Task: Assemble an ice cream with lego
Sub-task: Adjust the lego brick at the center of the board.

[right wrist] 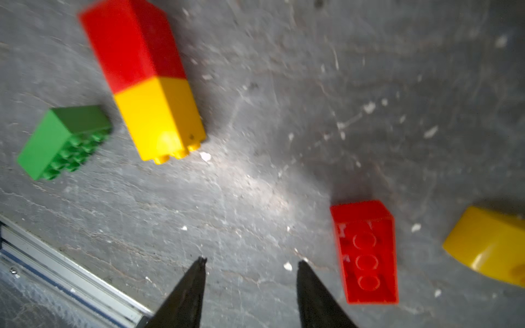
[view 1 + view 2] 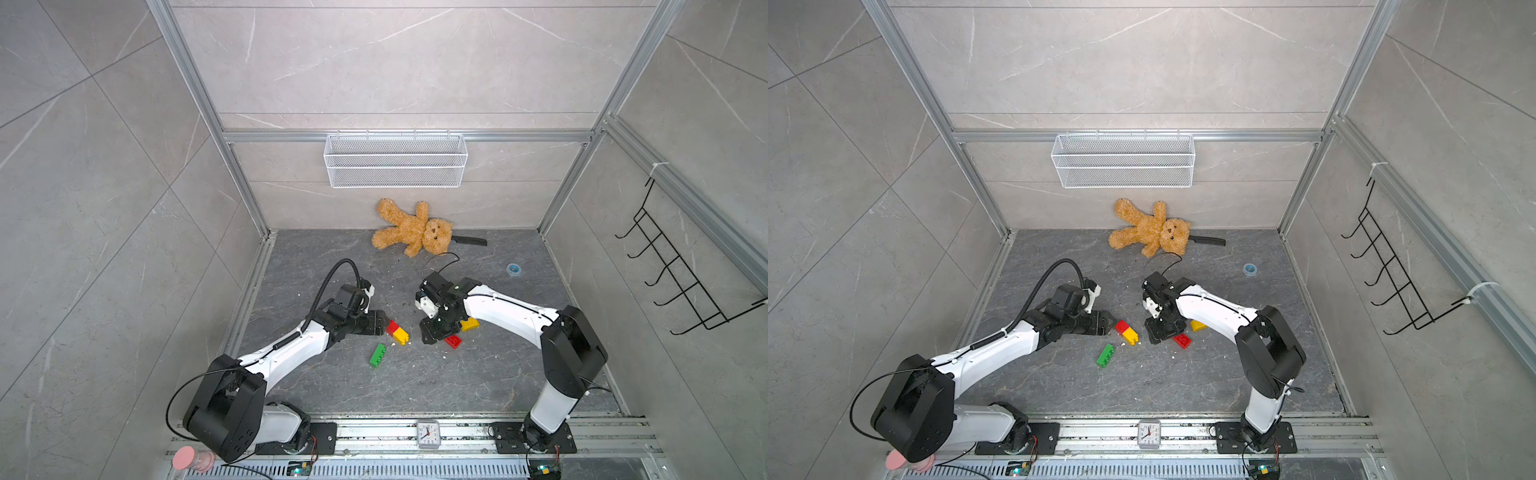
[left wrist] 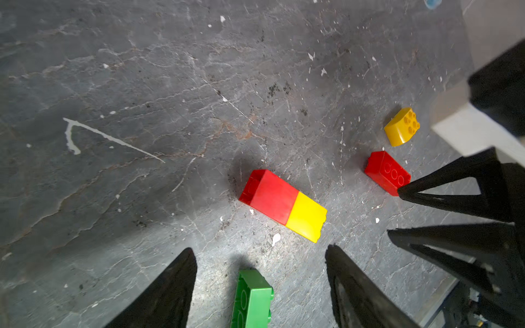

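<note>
A red brick joined to a yellow brick forms a short stem (image 2: 397,332) (image 3: 284,206) lying on its side on the dark slate table between my two arms. The long green brick (image 2: 377,355) (image 1: 64,142) lies just in front of it. A loose red brick (image 2: 453,341) (image 1: 366,252) and the round-topped yellow brick (image 2: 469,324) (image 3: 402,126) lie to the right, partly under my right arm. My left gripper (image 2: 382,322) (image 3: 260,250) is open just left of the stem and holds nothing. My right gripper (image 2: 430,332) (image 1: 251,259) is open over bare table beside the loose red brick.
A brown teddy bear (image 2: 413,228) lies at the back wall with a black handle (image 2: 471,240) beside it. A small blue ring (image 2: 514,269) sits at the back right. A white wire basket (image 2: 395,160) hangs on the back wall. A small clock (image 2: 428,434) stands on the front rail.
</note>
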You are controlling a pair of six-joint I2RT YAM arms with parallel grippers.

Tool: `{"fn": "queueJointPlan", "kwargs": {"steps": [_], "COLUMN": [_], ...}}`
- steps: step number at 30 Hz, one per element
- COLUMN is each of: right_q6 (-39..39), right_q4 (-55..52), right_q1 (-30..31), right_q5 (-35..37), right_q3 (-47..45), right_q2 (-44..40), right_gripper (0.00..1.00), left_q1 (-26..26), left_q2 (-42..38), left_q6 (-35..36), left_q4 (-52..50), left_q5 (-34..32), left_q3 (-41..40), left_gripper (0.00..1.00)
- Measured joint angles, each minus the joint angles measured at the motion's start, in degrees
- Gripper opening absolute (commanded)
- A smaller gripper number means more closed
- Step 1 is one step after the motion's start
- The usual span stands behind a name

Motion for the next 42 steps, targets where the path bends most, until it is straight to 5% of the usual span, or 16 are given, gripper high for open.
{"fn": "queueJointPlan", "kwargs": {"steps": [7,20,42], "right_q6": [-0.7,-2.1,-3.1], "right_q4": [23.8,44.9,50.5], "right_q1": [7.6,9.9,10.1], "right_q5": [2.1,8.0,13.4], "right_q3": [-15.0,-21.6,-20.5], "right_q2": [-6.6,-1.8,3.4], "right_gripper": [0.68,0.67,0.26], "left_q1": [10.9,11.6,11.6], "left_q2": [-7.2,-9.3,-10.9], "left_q6": [-2.0,-3.2,-3.2], "left_q4": [-0.4,-0.6,-1.2], "left_q5": [5.5,9.0,8.9], "left_q3": [-3.3,-6.0,-6.7], "left_gripper": [0.76,0.78,0.78]}}
